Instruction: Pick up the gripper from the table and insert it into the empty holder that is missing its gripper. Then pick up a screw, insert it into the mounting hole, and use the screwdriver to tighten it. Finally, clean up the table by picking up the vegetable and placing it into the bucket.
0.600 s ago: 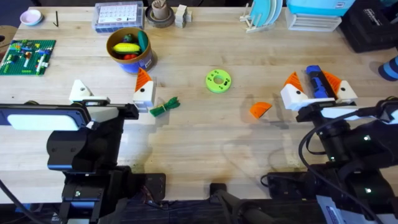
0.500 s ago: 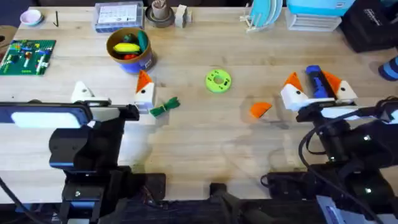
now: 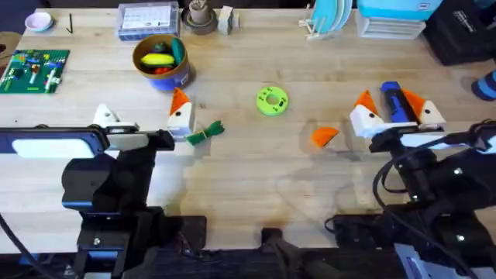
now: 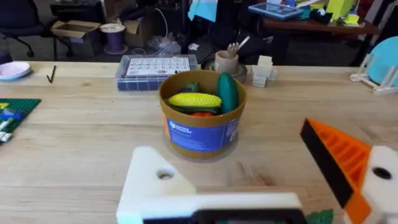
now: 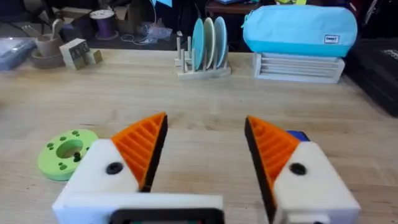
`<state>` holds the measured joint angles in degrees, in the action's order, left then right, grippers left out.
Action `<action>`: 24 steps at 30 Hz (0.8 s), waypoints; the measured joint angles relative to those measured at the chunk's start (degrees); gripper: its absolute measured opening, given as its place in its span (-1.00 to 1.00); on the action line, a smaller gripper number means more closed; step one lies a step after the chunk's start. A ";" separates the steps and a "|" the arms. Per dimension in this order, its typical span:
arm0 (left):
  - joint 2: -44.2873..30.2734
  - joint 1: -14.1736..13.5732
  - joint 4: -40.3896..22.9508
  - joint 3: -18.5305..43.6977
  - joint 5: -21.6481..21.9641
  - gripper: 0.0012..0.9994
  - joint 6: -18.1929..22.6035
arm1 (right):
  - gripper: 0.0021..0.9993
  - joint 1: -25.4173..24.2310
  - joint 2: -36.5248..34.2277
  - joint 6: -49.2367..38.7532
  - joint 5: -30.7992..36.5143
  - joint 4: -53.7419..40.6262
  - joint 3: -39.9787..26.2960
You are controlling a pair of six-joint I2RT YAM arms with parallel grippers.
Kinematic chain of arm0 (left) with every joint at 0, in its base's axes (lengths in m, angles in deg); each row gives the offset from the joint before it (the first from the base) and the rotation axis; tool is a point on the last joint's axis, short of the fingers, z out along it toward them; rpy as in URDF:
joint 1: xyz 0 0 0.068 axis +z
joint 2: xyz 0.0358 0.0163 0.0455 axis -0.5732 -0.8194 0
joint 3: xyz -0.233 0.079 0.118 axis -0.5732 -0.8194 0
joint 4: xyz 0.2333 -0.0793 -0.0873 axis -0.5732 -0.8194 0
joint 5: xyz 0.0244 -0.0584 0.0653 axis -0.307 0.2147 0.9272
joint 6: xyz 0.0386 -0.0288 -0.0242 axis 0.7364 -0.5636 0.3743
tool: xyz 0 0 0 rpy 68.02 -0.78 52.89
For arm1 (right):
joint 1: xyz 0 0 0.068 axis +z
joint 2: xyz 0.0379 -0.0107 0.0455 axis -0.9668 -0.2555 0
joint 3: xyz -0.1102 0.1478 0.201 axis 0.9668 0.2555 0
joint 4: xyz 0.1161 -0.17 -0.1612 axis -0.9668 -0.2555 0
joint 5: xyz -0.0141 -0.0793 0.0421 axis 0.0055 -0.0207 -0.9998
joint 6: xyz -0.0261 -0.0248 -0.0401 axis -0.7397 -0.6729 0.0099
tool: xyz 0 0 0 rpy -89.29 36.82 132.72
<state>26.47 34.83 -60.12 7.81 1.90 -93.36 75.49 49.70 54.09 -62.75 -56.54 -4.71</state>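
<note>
Orange loose gripper (image 3: 325, 136) lies on bare table just left of the right gripper (image 3: 390, 105), a little nearer the arm bases than its tips. Its long axis runs roughly left-right. The right arm is clearly the nearer one.

The right gripper's fingers are spread wide and hold nothing. The screwdriver (image 3: 394, 101) lies in the gap between them, pointing near-far.

The holder (image 3: 103, 116) is the left finger of the left gripper (image 3: 142, 112), well apart from the loose piece. The mounting hole (image 4: 165, 175) shows on its flat face. The left gripper's fingers are also spread and empty.

Judgement: the right arm picks and carries left across the middle. In the way are the lime-green disc (image 3: 272, 101), on the far side of that line, and the vegetable (image 3: 204, 133), just beside the left arm's tipped finger. The bucket (image 3: 161, 62) sits farther back, already holding toy food.
</note>
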 joint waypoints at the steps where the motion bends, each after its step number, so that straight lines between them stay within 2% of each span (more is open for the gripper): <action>1: -0.02 0.00 0.00 0.00 0.00 0.99 -0.17 | 0.64 0.00 0.02 0.00 -0.02 -0.06 -0.03; 3: 0.00 0.00 -0.12 0.06 0.00 0.99 -0.50 | 0.64 0.00 0.00 0.00 0.00 -1.02 -0.53; 6: -1.88 0.00 -7.01 4.38 -0.03 0.99 -0.94 | 0.64 0.00 -1.40 0.01 -0.62 -9.76 -5.09; 10: -9.28 0.00 -13.84 14.47 -1.45 0.99 -1.15 | 0.64 0.00 -7.04 0.02 -0.70 -17.82 -13.96; 12: -14.56 0.00 -18.22 21.55 -2.88 0.99 -1.22 | 0.64 0.00 -11.20 0.02 -0.72 -22.59 -20.70; 15: -23.38 0.00 -27.99 34.05 -4.35 0.99 -1.36 | 0.64 0.00 -18.76 0.02 -0.89 -31.07 -32.13; 16: -32.57 0.00 -39.77 47.23 -4.97 0.99 -1.32 | 0.64 0.00 -26.71 0.04 -1.07 -39.92 -43.17; 17: -35.79 0.00 -43.35 51.70 -5.12 0.99 -1.31 | 0.64 0.00 -29.27 0.02 -1.07 -42.63 -46.55; 20: -43.34 0.00 -51.40 62.22 -5.55 0.99 -1.31 | 0.64 0.00 -36.44 0.02 -1.09 -50.04 -55.74; 22: -47.46 0.00 -54.14 67.50 -5.84 0.99 -1.29 | 0.64 0.00 -40.08 0.02 -1.09 -52.59 -59.92; 24: -50.29 0.00 -55.20 70.27 -5.88 0.99 -1.29 | 0.64 0.00 -42.39 0.02 -1.09 -53.18 -61.98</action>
<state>-23.81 34.83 -115.32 78.08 -3.98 -94.65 75.49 7.31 54.11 -63.85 -109.73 -66.69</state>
